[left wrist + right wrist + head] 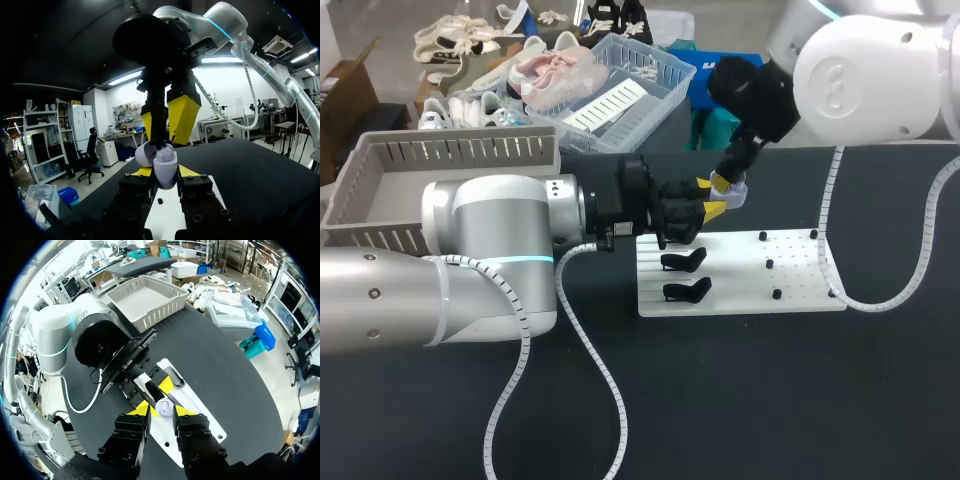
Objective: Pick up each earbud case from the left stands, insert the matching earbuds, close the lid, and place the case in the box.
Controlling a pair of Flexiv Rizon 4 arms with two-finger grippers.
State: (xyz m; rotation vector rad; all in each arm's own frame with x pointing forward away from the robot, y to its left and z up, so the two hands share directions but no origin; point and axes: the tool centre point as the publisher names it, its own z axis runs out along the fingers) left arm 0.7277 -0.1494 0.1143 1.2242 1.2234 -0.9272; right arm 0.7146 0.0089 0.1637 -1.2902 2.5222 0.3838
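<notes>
A white earbud case [735, 192] hangs above the far edge of the white stand board [740, 285], lid open. My left gripper [712, 197] is shut on its body from two sides; in the left wrist view the case [165, 167] sits between my yellow tips with the lid [145, 154] swung aside. My right gripper [728, 183] points straight down over the case mouth, fingers [182, 117] apart and holding nothing. From the right wrist the case [164, 404] shows between my right gripper's [162, 411] tips. Two black stands [685, 262] on the board are bare.
A grey slatted basket [450, 165] stands at the table's far left, behind my left arm. Small black pegs [770, 265] dot the board's right half. Dark tabletop [740, 400] lies in front of the board.
</notes>
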